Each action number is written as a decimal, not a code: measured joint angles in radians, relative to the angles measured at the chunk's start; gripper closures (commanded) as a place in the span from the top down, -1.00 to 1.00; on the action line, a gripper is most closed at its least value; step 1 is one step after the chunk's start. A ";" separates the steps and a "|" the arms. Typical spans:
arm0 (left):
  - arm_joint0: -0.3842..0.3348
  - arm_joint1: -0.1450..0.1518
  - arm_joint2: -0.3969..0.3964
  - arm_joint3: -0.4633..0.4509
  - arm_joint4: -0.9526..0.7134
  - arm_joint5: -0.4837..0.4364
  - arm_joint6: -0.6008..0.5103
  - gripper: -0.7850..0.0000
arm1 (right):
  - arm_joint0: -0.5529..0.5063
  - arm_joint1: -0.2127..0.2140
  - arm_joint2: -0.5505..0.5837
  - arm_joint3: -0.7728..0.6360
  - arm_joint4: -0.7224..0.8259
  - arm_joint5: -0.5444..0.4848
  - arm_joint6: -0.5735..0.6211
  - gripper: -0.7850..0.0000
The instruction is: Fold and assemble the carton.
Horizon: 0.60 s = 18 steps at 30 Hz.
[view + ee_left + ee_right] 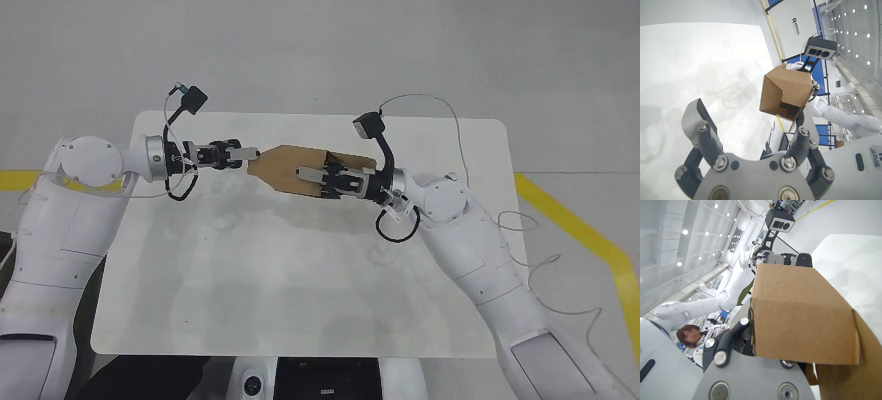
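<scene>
A brown carton (290,165), partly folded, is held above the back middle of the white table (300,290). My right gripper (314,177) is shut on its right end, with one finger inside the wall. In the right wrist view the carton (800,317) covers that gripper's fingers. Seen from the left wrist, the carton (785,91) shows an open end with a loose flap. My left gripper (750,111) stands open right at that end, one fingertip (800,119) beside the flap. From above, the left gripper (248,155) meets the carton's tapered left tip.
The table's front half lies bare below both arms. Yellow tape (570,215) runs on the floor off the table's right side, and more off the left. Each wrist camera (368,126) sticks up on a stalk near the carton.
</scene>
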 measured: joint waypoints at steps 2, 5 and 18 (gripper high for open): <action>-0.002 -0.001 0.000 0.007 -0.010 0.000 -0.005 1.00 | 0.000 -0.002 -0.003 -0.001 0.021 -0.006 0.005 -1.00; -0.004 -0.002 0.001 0.014 -0.030 -0.001 -0.018 1.00 | 0.002 -0.005 -0.008 0.001 0.045 -0.016 0.011 -1.00; 0.034 0.002 -0.018 -0.053 -0.074 -0.086 -0.039 1.00 | 0.013 -0.020 -0.033 0.009 0.133 -0.050 0.038 -1.00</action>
